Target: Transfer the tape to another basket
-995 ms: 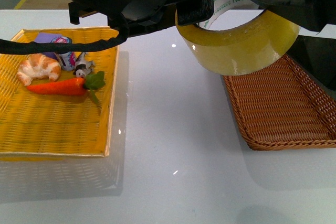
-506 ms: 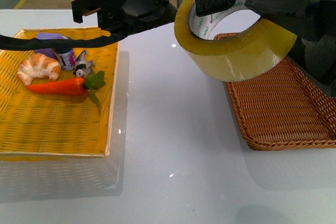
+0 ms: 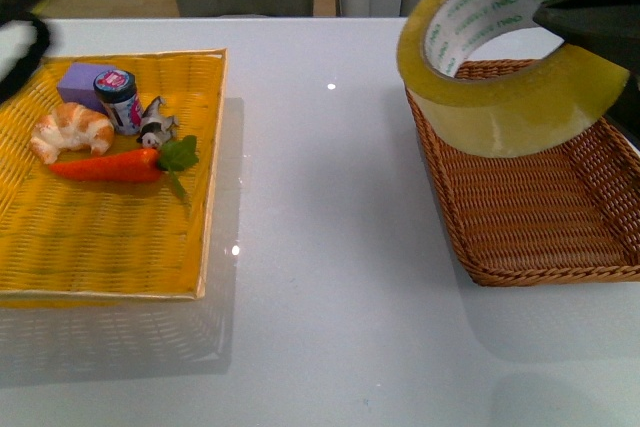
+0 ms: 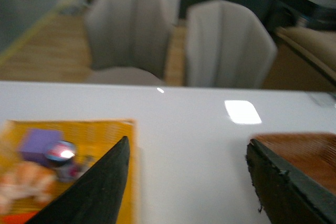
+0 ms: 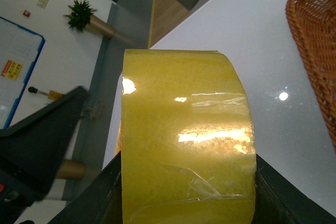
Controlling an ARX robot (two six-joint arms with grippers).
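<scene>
The tape (image 3: 510, 97), a wide yellowish roll with a white core and green lettering, hangs in the air over the left end of the dark-brown wicker basket (image 3: 540, 217). My right gripper (image 5: 186, 203) is shut on the tape (image 5: 189, 145), with one black finger on each flat side of the roll. One finger (image 3: 595, 15) shows at the right edge of the front view. My left gripper (image 4: 186, 182) is open and empty, above bare table between the yellow tray (image 4: 113, 129) and the basket (image 4: 299, 150).
The flat yellow tray (image 3: 100, 237) at the left holds a croissant (image 3: 72, 132), a carrot (image 3: 115, 164), a purple box (image 3: 82, 80), a small jar (image 3: 118, 99) and a small figure (image 3: 155, 127). Two chairs (image 4: 173, 45) stand beyond the table's far edge.
The left arm has drawn back up and to the left. The tape has moved right with the right gripper, over the brown basket's left end.
</scene>
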